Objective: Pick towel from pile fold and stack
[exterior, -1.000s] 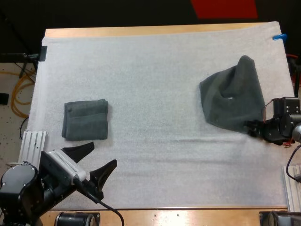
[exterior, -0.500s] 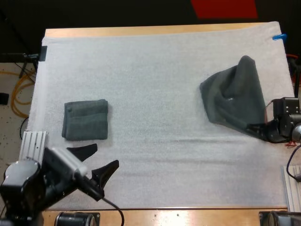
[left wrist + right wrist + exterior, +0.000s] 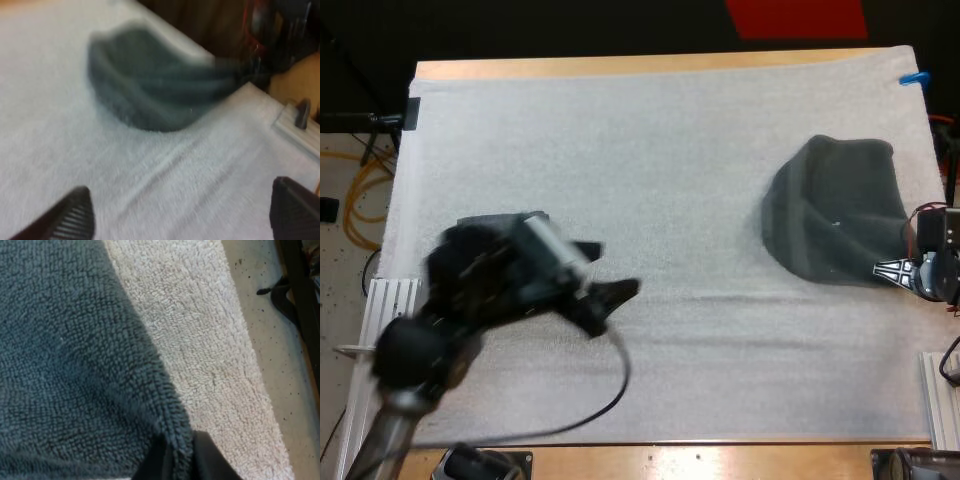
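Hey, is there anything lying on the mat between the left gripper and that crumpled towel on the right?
Nothing visible does. Only bare white mat lies between the left gripper, its fingers open, and the crumpled dark grey-green towel. The right gripper is shut on that towel's near edge.

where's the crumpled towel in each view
High view: crumpled towel at the mat's right side, right gripper at its near edge.
Left wrist view: on the mat, ahead of the open left fingers.
Right wrist view: its edge pinched between the right fingers.
Shared landmark: the white mat.
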Robot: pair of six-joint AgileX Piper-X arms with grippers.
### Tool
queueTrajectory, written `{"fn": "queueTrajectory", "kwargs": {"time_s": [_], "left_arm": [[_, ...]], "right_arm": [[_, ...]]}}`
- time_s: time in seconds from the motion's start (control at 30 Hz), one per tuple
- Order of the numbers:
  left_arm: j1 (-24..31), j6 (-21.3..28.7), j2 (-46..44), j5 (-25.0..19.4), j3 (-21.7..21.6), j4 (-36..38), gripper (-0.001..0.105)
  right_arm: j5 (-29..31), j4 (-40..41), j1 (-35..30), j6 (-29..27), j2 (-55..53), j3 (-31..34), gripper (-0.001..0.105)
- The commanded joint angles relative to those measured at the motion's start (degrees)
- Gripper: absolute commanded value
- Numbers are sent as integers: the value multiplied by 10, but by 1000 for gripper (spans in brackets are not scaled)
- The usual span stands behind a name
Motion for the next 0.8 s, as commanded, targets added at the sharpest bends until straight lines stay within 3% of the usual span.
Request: {"fn": "queueTrajectory", "kwargs": {"time_s": [0.0,0.13,0.23,0.4,0.77], "left_arm": [[-70,-6,50,-41,0,-60,70],[-158,-10,169,-139,-2,-144,70],[-183,-30,260,-174,-26,-157,70],[-184,-72,383,-176,-100,-156,70],[-185,-77,555,-129,-239,-131,70]], "right_arm": [[8,5,-4,-3,-3,2,0],[8,14,-4,-3,-3,2,0],[8,14,-4,-3,-3,2,0],[8,18,-4,-3,-3,2,0],[-15,19,-4,-3,-3,2,0]]}}
